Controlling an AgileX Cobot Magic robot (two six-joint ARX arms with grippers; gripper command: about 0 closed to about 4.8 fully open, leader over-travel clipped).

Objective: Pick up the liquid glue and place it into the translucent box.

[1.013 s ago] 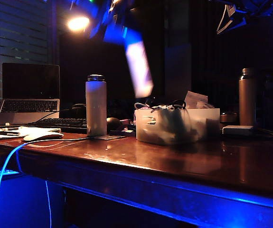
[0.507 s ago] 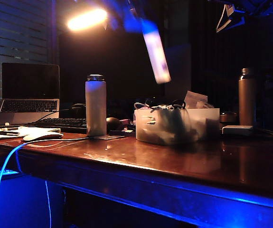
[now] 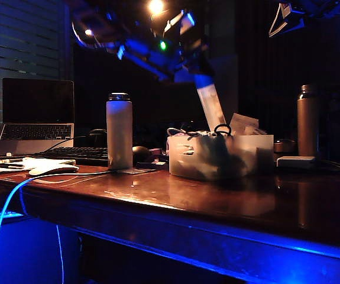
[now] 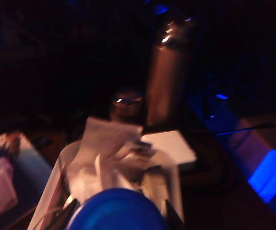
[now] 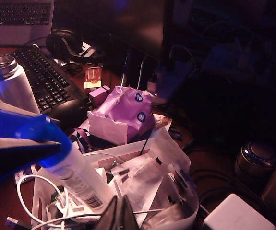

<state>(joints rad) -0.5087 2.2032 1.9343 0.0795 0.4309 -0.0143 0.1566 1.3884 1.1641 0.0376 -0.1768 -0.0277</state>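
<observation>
Blue-capped liquid glue (image 3: 209, 103) in left gripper (image 3: 194, 74), right gripper (image 5: 118, 215) shut

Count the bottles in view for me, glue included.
3. The liquid glue, gripped by the left hand, tilts into the translucent box; a white flask stands left of the box; a brown metal bottle stands right. Clutter may hide others.

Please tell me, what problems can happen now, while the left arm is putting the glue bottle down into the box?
1. The translucent box is already crowded with cables and papers, so the liquid glue may rest on them and tip out once released.
2. The left gripper holds the bottle by its blue cap, tilted; its lower end could catch a white cable.
3. The right gripper hangs shut well up and away from the box, but if it moved in, the arms could collide.
</observation>
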